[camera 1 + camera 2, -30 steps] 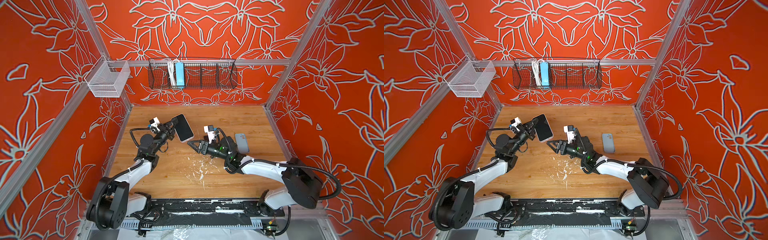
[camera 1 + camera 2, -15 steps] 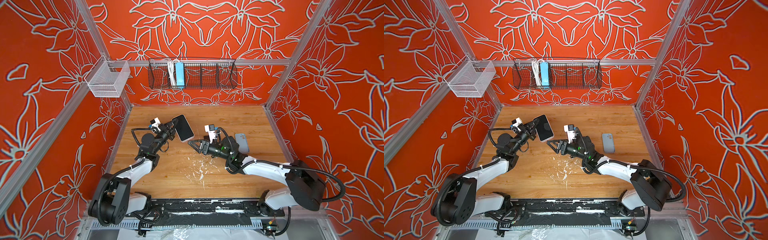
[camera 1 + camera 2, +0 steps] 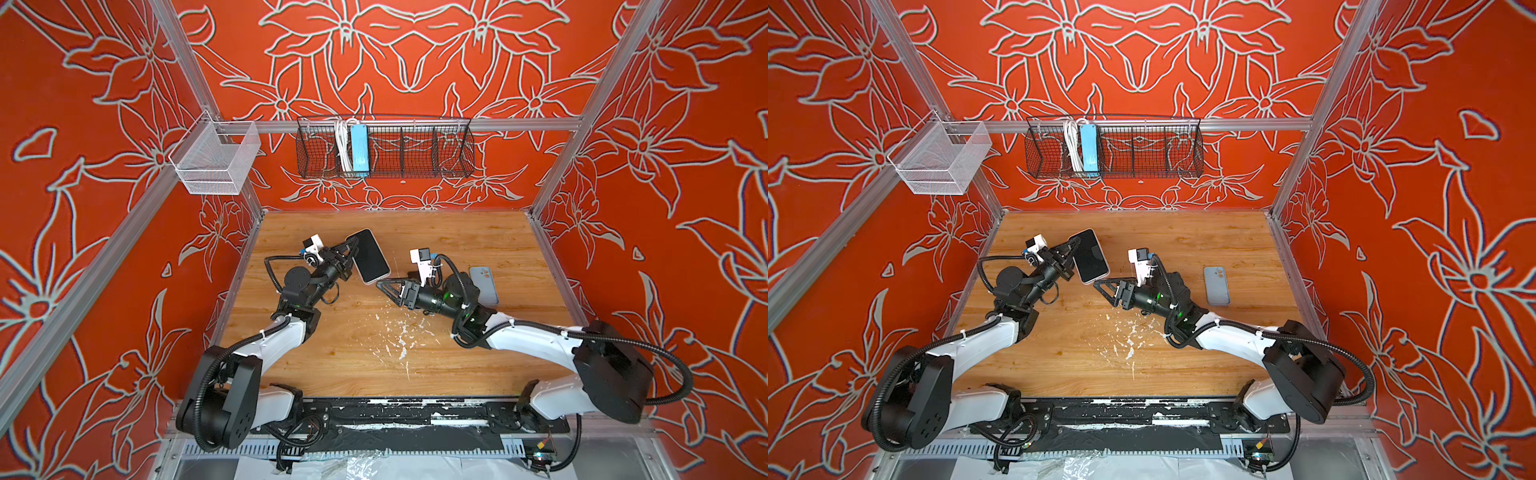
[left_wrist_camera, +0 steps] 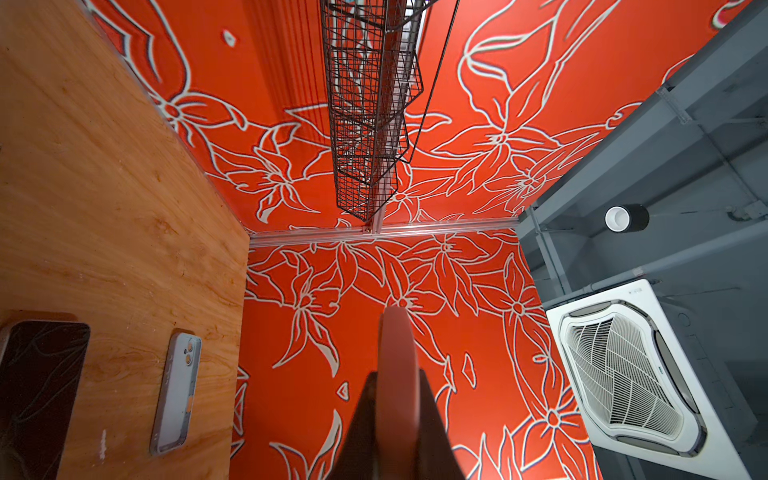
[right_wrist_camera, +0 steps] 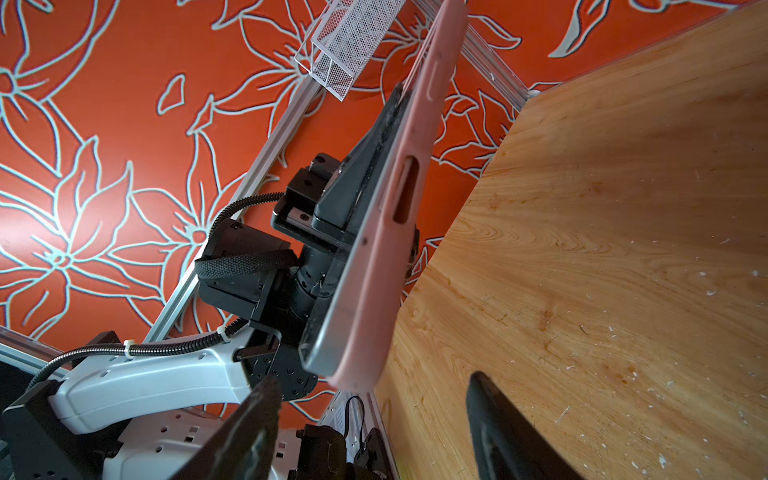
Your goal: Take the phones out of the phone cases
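In both top views the phone (image 3: pixel 370 257) (image 3: pixel 1091 257) hangs tilted above the table's left half, dark screen up. It sits in a pink phone case (image 5: pixel 399 232) (image 4: pixel 397 332). My left gripper (image 3: pixel 351 249) (image 3: pixel 1073 249) (image 4: pixel 395 376) is shut on its long edge. The phone's dark front (image 5: pixel 332 316) shows inside the pink rim. My right gripper (image 3: pixel 384 286) (image 3: pixel 1100 286) (image 5: pixel 372 377) stands open just below the phone's lower corner. That corner sits at the mouth of the jaws, touching neither finger.
A pale blue phone-shaped thing (image 3: pixel 484 284) (image 3: pixel 1217 284) (image 4: pixel 176 390) lies flat on the wooden table (image 3: pixel 415 365), right of my right wrist. A dark glossy slab (image 4: pixel 37 395) shows beside it. A black wire basket (image 3: pixel 384 145) and a white mesh basket (image 3: pixel 214 160) hang on the walls.
Hardly anything. My right gripper has shifted slightly by the phone's lower corner. The left gripper keeps the cased phone raised in the same place.
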### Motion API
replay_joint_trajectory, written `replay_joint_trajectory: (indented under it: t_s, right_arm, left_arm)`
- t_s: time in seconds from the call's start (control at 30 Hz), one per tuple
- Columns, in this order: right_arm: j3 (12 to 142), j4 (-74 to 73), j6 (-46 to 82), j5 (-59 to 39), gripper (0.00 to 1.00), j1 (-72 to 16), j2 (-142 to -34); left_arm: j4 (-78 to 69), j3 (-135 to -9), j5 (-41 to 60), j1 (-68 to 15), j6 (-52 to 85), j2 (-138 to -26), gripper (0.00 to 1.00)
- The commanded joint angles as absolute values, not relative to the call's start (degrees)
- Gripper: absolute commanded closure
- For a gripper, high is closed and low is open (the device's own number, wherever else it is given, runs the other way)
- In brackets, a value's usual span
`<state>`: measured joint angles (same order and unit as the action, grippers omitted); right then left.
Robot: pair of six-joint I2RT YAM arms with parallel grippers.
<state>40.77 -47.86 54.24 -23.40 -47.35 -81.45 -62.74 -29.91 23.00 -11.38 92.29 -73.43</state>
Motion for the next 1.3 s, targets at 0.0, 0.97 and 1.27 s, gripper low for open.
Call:
replay_joint_trajectory:
  t_s: [0.0, 0.97, 1.27]
  right_arm:
    - [42.6, -49.6, 53.8, -22.7, 0.28, -47.6, -82.2]
    - [41.9, -45.3, 51.1, -26.2, 0.29, -45.9, -78.5]
    - [44.3, -46.6, 51.2, -33.6, 0.28, -45.4, -78.2]
  left_arm:
    - [-68.2, -32.0, 22.9, -11.9, 94.7, -71.2, 1.00]
    - [-68.1, -36.8, 23.3, -12.2, 95.0, -71.1, 1.00]
    - [-66.7, -38.1, 23.9, -12.2, 93.0, -71.6, 1.00]
